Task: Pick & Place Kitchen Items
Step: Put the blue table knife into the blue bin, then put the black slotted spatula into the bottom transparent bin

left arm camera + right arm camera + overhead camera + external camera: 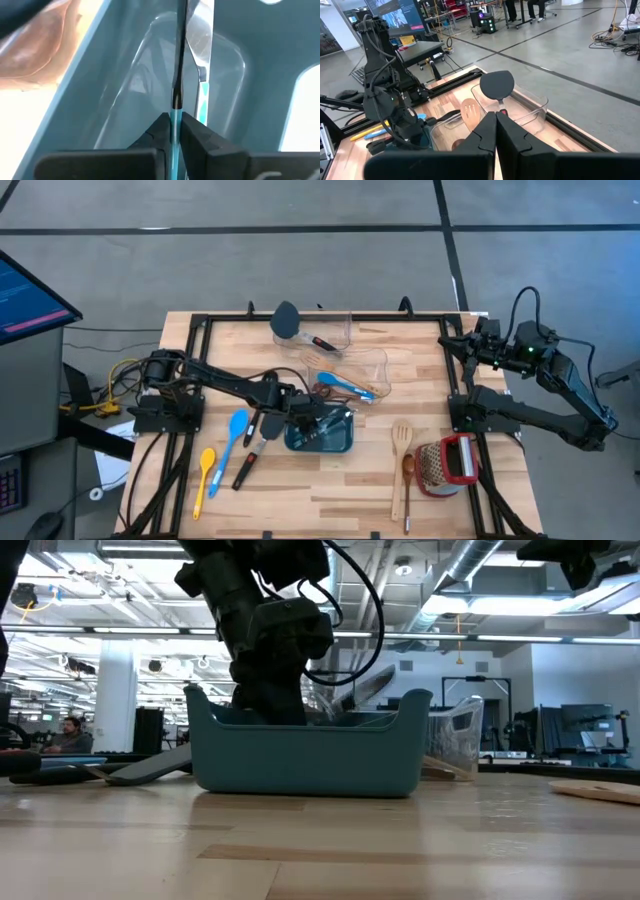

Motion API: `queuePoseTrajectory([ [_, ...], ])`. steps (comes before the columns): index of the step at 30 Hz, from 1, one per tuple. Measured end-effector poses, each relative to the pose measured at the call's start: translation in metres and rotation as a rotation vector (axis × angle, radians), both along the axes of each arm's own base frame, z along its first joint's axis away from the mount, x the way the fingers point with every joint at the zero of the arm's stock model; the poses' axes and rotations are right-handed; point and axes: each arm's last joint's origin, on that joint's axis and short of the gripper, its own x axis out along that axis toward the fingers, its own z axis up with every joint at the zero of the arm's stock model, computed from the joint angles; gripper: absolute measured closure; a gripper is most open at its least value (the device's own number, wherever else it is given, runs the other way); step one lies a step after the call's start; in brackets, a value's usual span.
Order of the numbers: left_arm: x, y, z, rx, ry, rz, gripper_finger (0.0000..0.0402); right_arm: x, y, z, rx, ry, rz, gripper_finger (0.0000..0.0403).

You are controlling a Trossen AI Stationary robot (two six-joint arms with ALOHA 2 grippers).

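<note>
Teal-handled utensil (176, 117) stands pinched between the left gripper's (172, 131) fingers inside the blue bin (335, 443) at the table's middle. Right gripper (495, 131), fingers pressed together, waits far right.

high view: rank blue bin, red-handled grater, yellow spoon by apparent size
1. Blue bin, the widest footprint, with the left gripper reaching into it.
2. Red-handled grater, compact but bulky.
3. Yellow spoon, long but very slim; in length alone it about matches the grater.
</note>
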Motion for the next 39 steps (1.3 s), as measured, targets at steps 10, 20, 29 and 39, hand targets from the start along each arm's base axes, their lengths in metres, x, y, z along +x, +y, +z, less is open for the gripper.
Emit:
queuePoseTrajectory([
  [10, -0.001, 0.000, 0.003, 0.000, -0.004, 0.001, 0.0323, 0.000, 0.000, 0.000, 0.000, 0.000, 0.000, 0.0403],
  [20, -0.011, 0.004, 0.041, -0.009, -0.105, 0.010, 0.0321, 0.000, 0.000, 0.000, -0.006, 0.003, 0.002, 0.0403],
  [29, -0.034, 0.025, 0.100, -0.071, -0.292, 0.138, 0.0321, 0.000, 0.000, 0.000, -0.010, 0.005, 0.003, 0.0403],
  [39, -0.075, 0.035, 0.162, -0.100, -0.533, 0.282, 0.0321, 0.000, 0.000, 0.000, -0.010, 0.005, 0.002, 0.0403],
])
